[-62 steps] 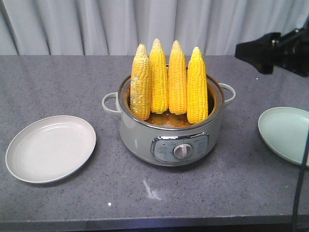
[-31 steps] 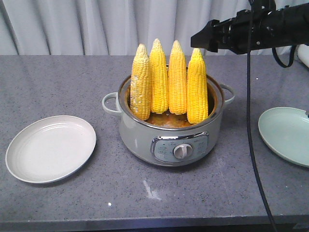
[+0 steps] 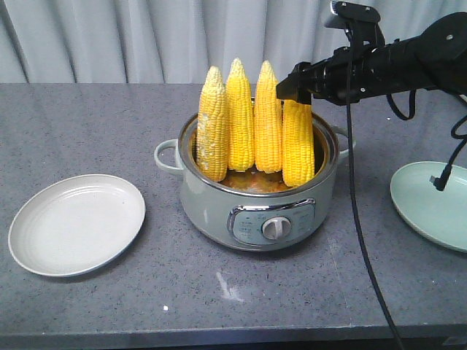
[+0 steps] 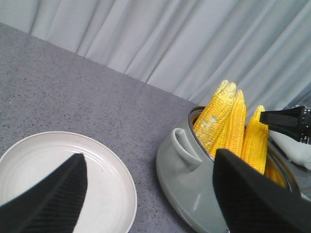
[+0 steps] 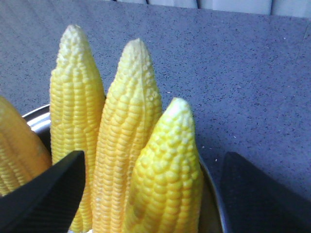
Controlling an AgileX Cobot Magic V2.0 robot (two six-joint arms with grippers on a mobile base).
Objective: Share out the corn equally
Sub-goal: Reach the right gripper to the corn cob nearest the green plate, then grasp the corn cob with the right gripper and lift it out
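Four corn cobs (image 3: pixel 255 127) stand upright in the pot (image 3: pixel 255 211) on the table (image 3: pixel 95 124). The right gripper (image 3: pixel 295 86) hangs at the rightmost cob (image 3: pixel 298 149), its jaws spread wide either side of the tip. The left gripper (image 4: pixel 148 158) hovers over the white plate (image 4: pixel 43 155), jaws open too.

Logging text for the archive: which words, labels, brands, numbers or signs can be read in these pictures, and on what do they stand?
Front panel of the cooker: small marks around the dial, too small and blurred to read.
Nothing else in any view carries readable text.
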